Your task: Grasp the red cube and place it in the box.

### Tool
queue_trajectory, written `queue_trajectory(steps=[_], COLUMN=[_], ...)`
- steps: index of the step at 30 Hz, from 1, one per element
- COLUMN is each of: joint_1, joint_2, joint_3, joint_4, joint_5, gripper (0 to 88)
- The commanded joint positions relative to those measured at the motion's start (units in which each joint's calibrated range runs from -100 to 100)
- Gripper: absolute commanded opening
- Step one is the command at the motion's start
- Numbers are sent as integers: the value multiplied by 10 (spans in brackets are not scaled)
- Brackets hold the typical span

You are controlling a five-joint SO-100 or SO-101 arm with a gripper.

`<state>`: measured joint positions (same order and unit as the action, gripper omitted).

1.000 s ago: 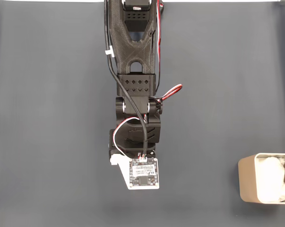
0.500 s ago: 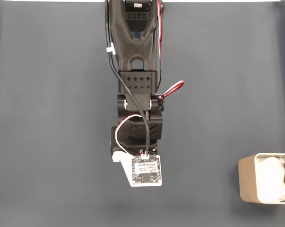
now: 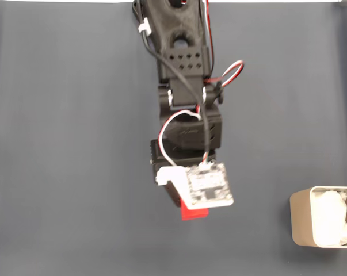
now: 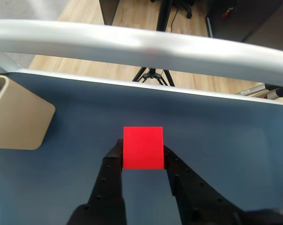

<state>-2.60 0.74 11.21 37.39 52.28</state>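
The red cube [image 4: 142,147] is clamped between the two black fingers of my gripper [image 4: 142,151] in the wrist view, held above the dark blue table. From the fixed view a strip of the red cube [image 3: 194,214] peeks out below the wrist camera board, which hides my gripper's fingertips. The box [image 3: 300,223], beige with white padding inside, sits at the right edge of the fixed view, well to the right of the arm. In the wrist view the box [image 4: 17,118] shows at the left edge.
The black arm [image 3: 182,69] reaches down from the top of the fixed view with loose red, white and black wires. A grey rail [image 4: 141,47] and the table's far edge run across the wrist view, with a tripod and wooden floor beyond.
The arm has swung to the right and lifted, and the red cube now shows under the camera board. The box has not moved.
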Motion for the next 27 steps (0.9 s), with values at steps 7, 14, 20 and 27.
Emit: queue_trajectory(steps=[7, 14, 20, 27], joint_1=[-47, -86, -115, -149], joint_2=[-82, -88, -77, -47], joint_3=[-53, -77, -110, -153], joint_4=[35, 36, 36, 36], joint_5=[7, 15, 15, 16], gripper=[0, 0, 0, 0])
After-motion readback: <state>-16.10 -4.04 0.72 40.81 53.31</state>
